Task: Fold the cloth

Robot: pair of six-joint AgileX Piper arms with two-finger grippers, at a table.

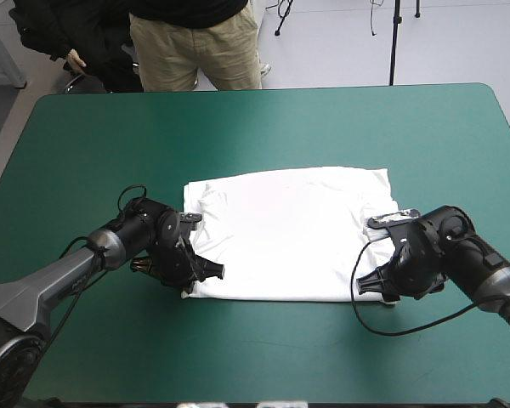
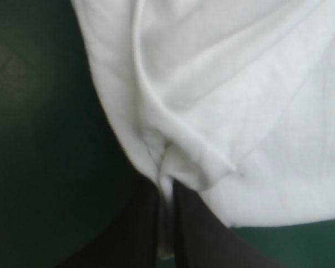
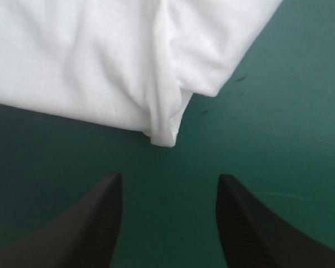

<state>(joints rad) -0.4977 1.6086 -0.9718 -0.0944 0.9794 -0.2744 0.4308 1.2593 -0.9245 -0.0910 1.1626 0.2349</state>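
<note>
1. High view: the white, short-sleeved fabric T-shirt (image 1: 293, 234) lies flat as a rough rectangle in the middle of the teal-green table cover (image 1: 263, 127), well clear of every table edge. The left gripper (image 1: 206, 276), two broad black fins, sits at the T-shirt's near-left corner. The right gripper (image 1: 376, 285) sits at the near-right corner. I judge the step in hand to be taking both near corners so the near hem can be carried over toward the far hem. Bare cover lies wide beyond the far hem and on both sides, so the sweep has ample room.
2. Left wrist view: the left gripper (image 2: 166, 187) is pressed nearly together, pinching a ridge of the T-shirt (image 2: 240, 111) at its corner. The cloth bunches into a fold just ahead of the tips. The hold looks narrow, so a slow lift would guard against slipping.
3. Right wrist view: the right gripper (image 3: 168, 177) stands spread and holds nothing. The T-shirt's rounded corner (image 3: 162, 137) lies just ahead of the gap, apart from both fingers. The gripper should advance low along the cover until the corner is well between the fingers, catching all layers. It should then close before either arm rises, since lifting one side alone would skew the fold. Open cover lies beside that corner.
</note>
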